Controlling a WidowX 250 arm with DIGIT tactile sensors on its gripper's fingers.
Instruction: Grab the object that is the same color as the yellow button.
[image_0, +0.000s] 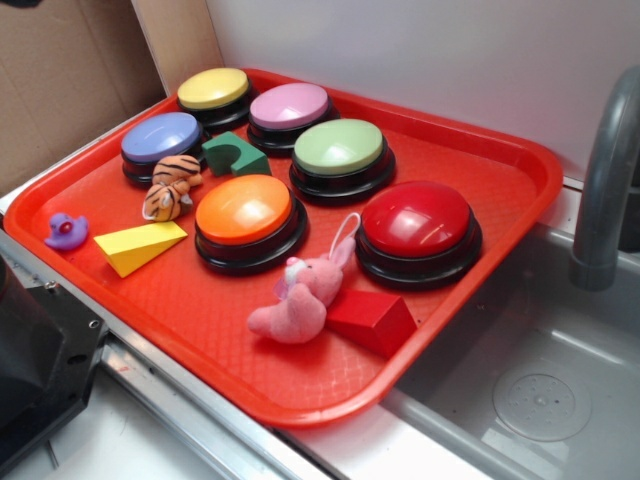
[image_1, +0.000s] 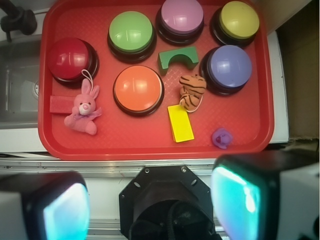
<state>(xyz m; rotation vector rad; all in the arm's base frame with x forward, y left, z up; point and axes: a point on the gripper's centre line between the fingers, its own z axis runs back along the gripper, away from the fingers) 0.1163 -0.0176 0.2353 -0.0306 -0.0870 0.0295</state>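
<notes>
Wrist view looks straight down on the red tray (image_1: 55, 145) from high above, with the tool (image_1: 150, 202) at the bottom of the picture: its two fingers (image_1: 235, 200) stand wide apart, nothing between them, well short of the tray's near rim.

The wedge (image_1: 180, 123) lies on the tray floor just inside that near rim, ahead of the tool and a little to the right of its centre line. In this view its long axis runs nearly front to back, tipped slightly so the far end leans left. The fingers open left to right, so they already sit roughly across the wedge's narrow width; I judge that little turning of the wrist is needed, mainly a reach forward, a small shift right, and a descent.

In the exterior view the wedge (image_0: 139, 244) rests on its broad face with the thin edge pointing toward the orange button (image_0: 245, 212). The tiger (image_1: 192, 91) touches or nearly touches its far end, and the purple duck (image_1: 222, 137) sits near its right side. The yellow button (image_1: 239, 20) is at the tray's far right corner, well apart from the wedge.

The risk, as I judge it, is catching the tiger's loop while closing at the far end; gripping nearer the thick end looks safer.
</notes>
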